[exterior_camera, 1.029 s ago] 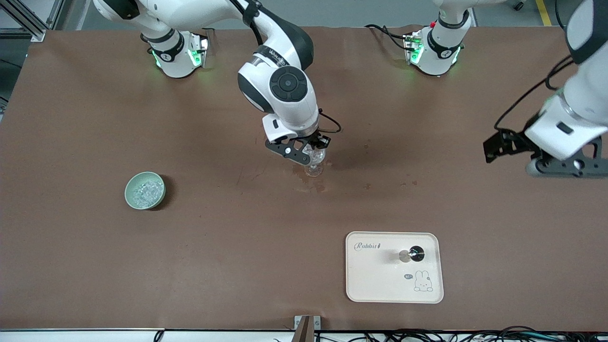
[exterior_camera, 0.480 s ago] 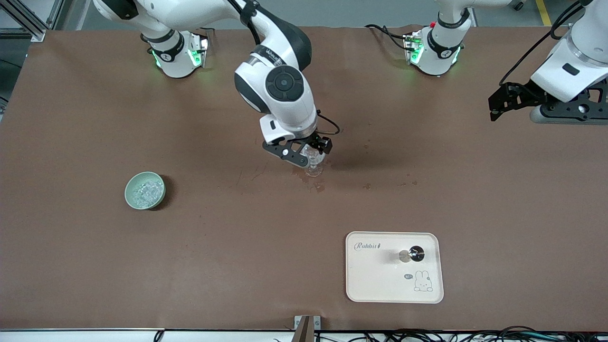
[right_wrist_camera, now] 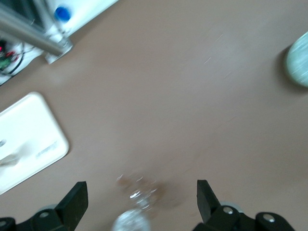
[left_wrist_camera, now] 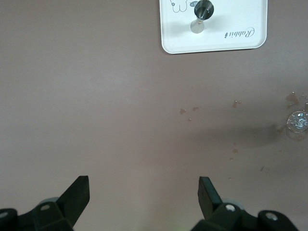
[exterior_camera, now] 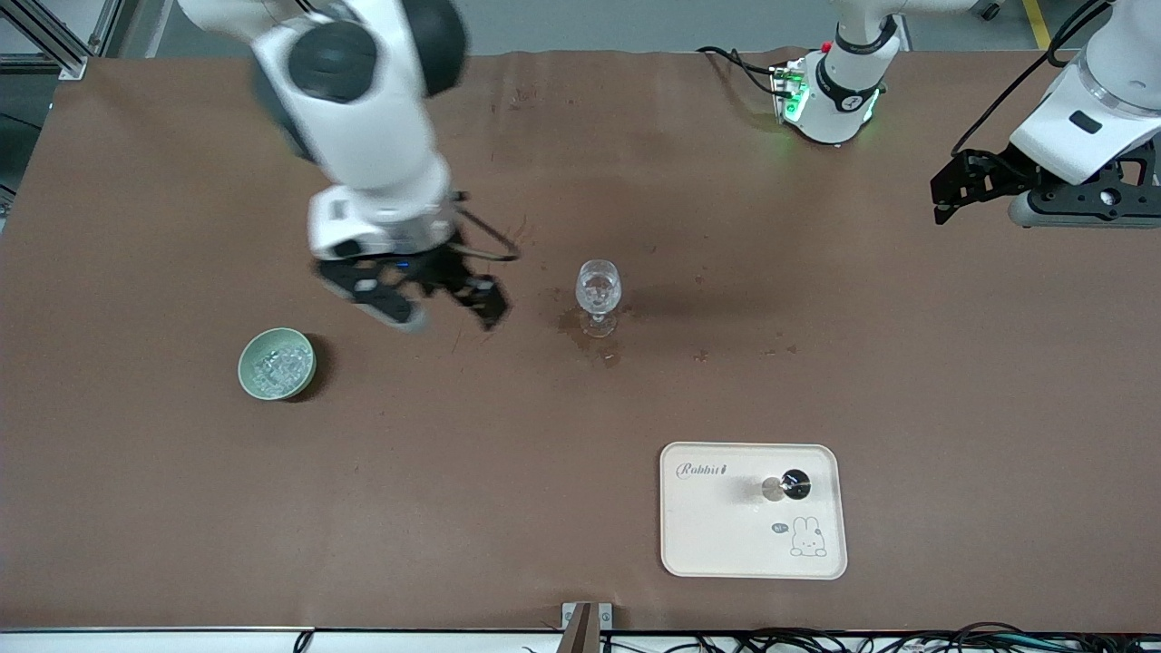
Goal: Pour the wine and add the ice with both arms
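Note:
A clear stemmed glass point(exterior_camera: 598, 295) stands upright mid-table on a wine stain, with clear chunks in it; it also shows in the right wrist view point(right_wrist_camera: 132, 220) and the left wrist view point(left_wrist_camera: 297, 120). The ice point(exterior_camera: 279, 365) lies in a pale green bowl point(exterior_camera: 258, 381) toward the right arm's end. My right gripper point(exterior_camera: 476, 299) is open and empty, in the air between the glass and the bowl; its jaws stand wide apart in the right wrist view point(right_wrist_camera: 142, 188). My left gripper point(exterior_camera: 948, 195) is open and empty over the left arm's end of the table point(left_wrist_camera: 144, 190).
A cream tray point(exterior_camera: 726, 535) with a rabbit print sits nearer the front camera than the glass, with a small dark round-topped object point(exterior_camera: 795, 483) on it. Small wine spots point(exterior_camera: 698, 355) mark the brown cloth near the glass. The right wrist view shows the bowl point(right_wrist_camera: 298, 65).
My right gripper has left its place over the glass and swung toward the bowl; the glass now stands alone. My left gripper rose and drew back toward its base, then held still.

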